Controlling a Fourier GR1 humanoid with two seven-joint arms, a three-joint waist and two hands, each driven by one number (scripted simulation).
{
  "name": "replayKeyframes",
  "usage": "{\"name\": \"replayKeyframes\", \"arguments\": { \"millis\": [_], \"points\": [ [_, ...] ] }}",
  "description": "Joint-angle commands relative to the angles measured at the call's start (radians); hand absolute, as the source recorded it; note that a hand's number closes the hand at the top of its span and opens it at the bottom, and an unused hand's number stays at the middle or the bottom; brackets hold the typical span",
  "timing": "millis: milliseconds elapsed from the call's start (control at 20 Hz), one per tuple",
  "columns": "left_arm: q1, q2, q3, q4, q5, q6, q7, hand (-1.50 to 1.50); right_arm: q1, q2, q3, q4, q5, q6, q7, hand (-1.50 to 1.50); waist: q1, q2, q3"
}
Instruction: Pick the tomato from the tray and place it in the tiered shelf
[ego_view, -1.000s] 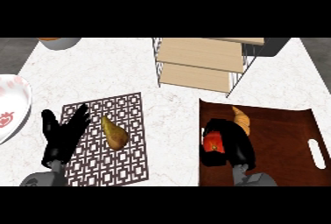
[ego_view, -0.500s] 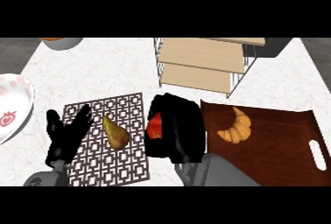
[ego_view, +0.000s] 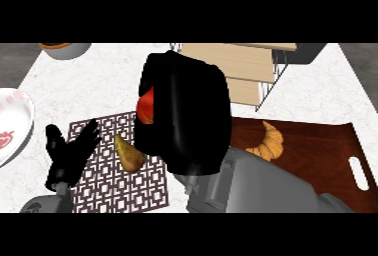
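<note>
**Tomato is out of the tray, wrapped up in the right hand**

Containers first. The brown tray (ego_view: 317, 150) sits on the right side of the bench (ego_view: 111, 85), and the only thing I can see in it is a croissant (ego_view: 268, 142) near its left end. There's a handle slot on the tray's right side. The tiered shelf (ego_view: 240, 67) is at the back, just beyond the tray, with pale wooden tiers in a wire frame.

The tomato (ego_view: 148, 106) is in neither of them. The right hand (ego_view: 184, 115) is curled around it, so only a red sliver peeks out on the hand's left side. In this view it's over the bench, left of the tray and in front of the shelf's left part.

That hand and its grey forearm block a lot. They cover the shelf's left side and the tray's left edge.

Other stuff:
- A patterned mat (ego_view: 103, 175) lies left of the tray, with a yellowish-brown oblong thing (ego_view: 129, 154) on it. It's a pear.
- The left hand (ego_view: 70, 152) rests open over the mat's left edge, fingers up.
- A white plate (ego_view: 13, 117) with red marks is at the far left.
- A bowl (ego_view: 65, 49) sits at the back left corner.
</note>
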Motion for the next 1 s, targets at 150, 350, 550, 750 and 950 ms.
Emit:
{"name": "replayKeyframes", "arguments": {
  "millis": [150,350,550,750,950],
  "points": [
    [0.034,-0.019,-0.006,-0.002,-0.006,0.006,-0.02,0.0,-0.197,0.013,-0.24,0.115,-0.01,0.082,0.149,1.5,-0.004,0.005,0.001],
    [0.021,-0.009,-0.006,-0.019,-0.008,0.0,-0.006,0.0,-0.287,-0.043,-0.385,0.183,-0.036,0.142,0.052,1.5,-0.009,0.006,0.001],
    [-0.013,-0.007,0.008,-0.008,-0.014,0.018,0.001,0.0,-0.329,-0.07,-0.46,0.288,-0.034,0.141,-0.019,1.5,-0.009,0.009,0.001],
    [-0.002,-0.003,0.009,-0.026,-0.009,0.009,0.009,0.0,-0.419,-0.128,-0.556,0.382,-0.089,0.201,-0.09,1.5,-0.004,0.01,0.001],
    [0.035,0.007,0.015,-0.068,0.007,-0.012,0.021,0.0,-0.391,-0.159,-0.577,0.455,-0.129,0.228,-0.19,1.5,0.0,0.009,0.002]
  ]
}}
